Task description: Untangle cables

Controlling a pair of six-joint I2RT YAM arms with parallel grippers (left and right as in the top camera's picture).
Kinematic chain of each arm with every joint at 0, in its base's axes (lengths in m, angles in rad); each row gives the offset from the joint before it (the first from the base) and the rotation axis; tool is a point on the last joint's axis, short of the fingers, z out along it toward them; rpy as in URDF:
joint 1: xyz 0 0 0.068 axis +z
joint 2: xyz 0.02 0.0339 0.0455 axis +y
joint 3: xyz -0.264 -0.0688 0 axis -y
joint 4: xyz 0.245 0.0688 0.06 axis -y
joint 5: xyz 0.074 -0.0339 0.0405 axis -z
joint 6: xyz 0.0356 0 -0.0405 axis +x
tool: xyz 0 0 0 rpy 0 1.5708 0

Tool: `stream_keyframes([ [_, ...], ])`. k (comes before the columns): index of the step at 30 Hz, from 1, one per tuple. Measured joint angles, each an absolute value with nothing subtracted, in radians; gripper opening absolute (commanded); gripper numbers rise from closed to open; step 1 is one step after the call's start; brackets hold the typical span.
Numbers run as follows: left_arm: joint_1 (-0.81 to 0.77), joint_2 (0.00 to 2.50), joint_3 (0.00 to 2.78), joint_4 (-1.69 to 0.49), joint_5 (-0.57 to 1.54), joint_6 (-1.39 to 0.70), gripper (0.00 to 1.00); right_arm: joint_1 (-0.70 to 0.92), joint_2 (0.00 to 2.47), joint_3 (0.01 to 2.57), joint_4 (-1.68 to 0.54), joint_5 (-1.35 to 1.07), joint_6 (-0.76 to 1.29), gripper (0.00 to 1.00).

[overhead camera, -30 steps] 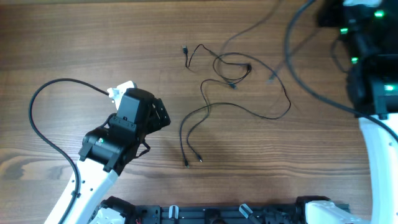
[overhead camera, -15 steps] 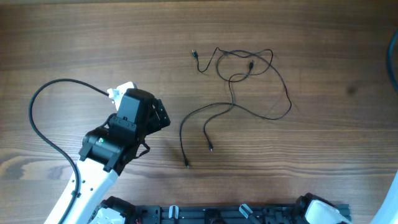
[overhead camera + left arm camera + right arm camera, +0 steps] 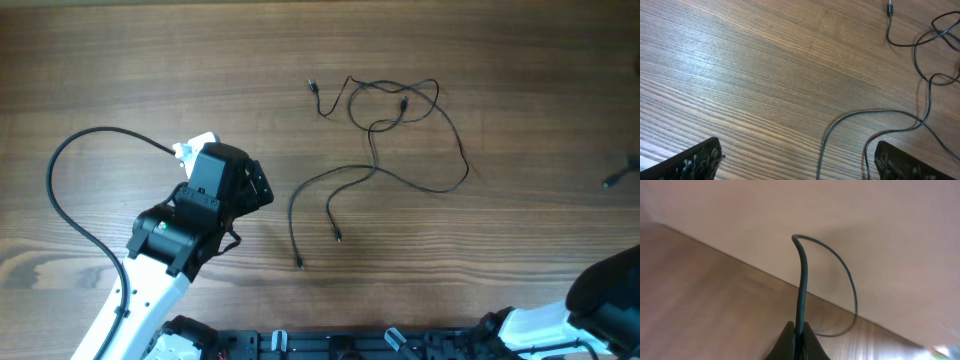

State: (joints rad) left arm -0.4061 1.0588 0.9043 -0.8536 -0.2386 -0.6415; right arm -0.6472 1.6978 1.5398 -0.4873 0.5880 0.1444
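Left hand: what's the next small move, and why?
Probably ease the open left hand down onto the nearest loose strand of the thin dark cables on the brown wooden table, then close. That strand lies clear of the looped knot and shows between its fingers in the wrist view. The right hand is shut on a separate thin dark cable.

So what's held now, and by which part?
The right gripper pinches one thin cable in shut jaws; near an end or midway, cannot tell. The left gripper is open, empty.
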Motion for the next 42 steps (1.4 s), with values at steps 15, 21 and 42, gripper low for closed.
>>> stream_keyframes([
  [15,-0.406,1.06,0.904,-0.854,-0.239,-0.641,1.0,-0.78,1.921,1.519,-0.596,0.045,0.221,0.08],
  [21,-0.406,1.06,0.904,-0.854,-0.239,-0.641,1.0,-0.654,1.921,1.52,-0.602,-0.108,0.075,0.05],
  [42,-0.406,1.06,0.904,-0.853,-0.239,-0.641,1.0,-0.406,1.869,1.517,-0.869,-0.35,0.266,1.0],
])
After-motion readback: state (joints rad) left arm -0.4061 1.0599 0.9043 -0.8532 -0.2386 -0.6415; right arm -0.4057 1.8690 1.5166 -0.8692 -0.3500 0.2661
